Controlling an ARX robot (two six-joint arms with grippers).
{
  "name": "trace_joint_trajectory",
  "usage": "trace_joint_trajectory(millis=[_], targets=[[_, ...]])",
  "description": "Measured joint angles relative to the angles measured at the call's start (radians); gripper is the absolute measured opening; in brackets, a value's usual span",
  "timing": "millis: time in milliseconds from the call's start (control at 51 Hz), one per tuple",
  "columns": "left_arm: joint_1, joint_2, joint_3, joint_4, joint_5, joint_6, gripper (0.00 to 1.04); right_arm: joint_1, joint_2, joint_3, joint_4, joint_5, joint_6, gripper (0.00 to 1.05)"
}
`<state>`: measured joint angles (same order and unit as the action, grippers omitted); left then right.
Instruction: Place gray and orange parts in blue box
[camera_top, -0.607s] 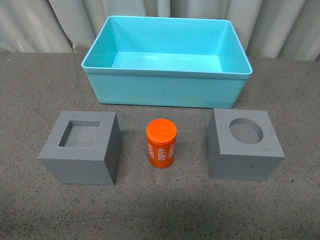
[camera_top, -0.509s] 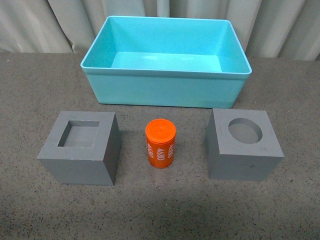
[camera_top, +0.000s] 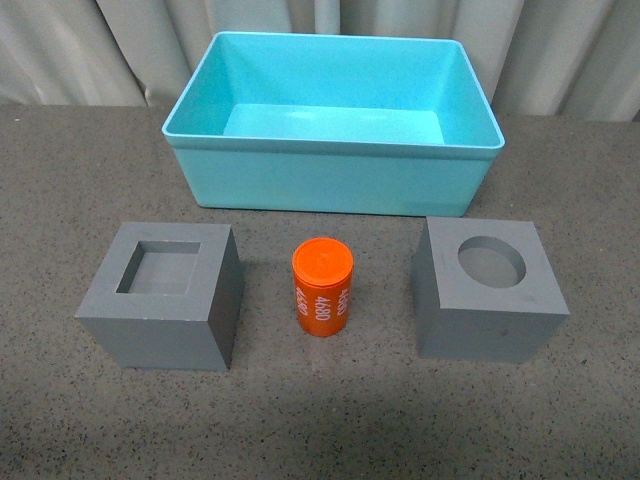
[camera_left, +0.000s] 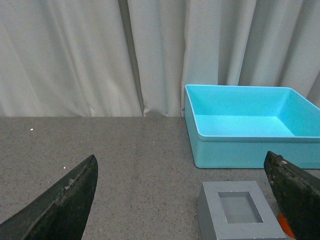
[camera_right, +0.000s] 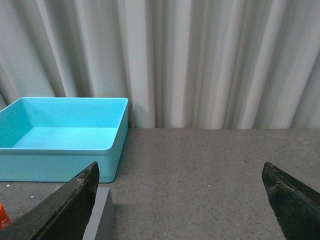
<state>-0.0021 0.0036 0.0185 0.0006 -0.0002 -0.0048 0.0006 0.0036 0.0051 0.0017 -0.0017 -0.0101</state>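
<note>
White "4680" is printed on the orange cylinder (camera_top: 322, 287).

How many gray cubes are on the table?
2. The cube with a square recess stands left of the orange cylinder, the cube with a round recess right of it, both before the empty blue box. None seems hidden.

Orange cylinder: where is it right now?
In the front view, the orange cylinder stands upright on the table between the square-recess cube on its left and the round-recess cube on its right, in front of the blue box.
</note>
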Motion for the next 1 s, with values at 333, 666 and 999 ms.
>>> trace_joint_trajectory(millis=[333, 666, 999], targets=[[0.000, 0.000, 0.000, 0.000, 0.000, 0.000, 0.98, 0.000, 0.000, 0.000, 0.000, 0.000, 0.000, 0.95], [0.000, 0.000, 0.000, 0.000, -0.001, 0.000, 0.98, 0.063, 0.079, -0.001, 0.169, 0.143, -0.267, 0.95], [0.000, 0.000, 0.000, 0.000, 0.000, 0.000, 0.98, 0.130, 0.856, 0.147, 0.433, 0.097, -0.235, 0.95]])
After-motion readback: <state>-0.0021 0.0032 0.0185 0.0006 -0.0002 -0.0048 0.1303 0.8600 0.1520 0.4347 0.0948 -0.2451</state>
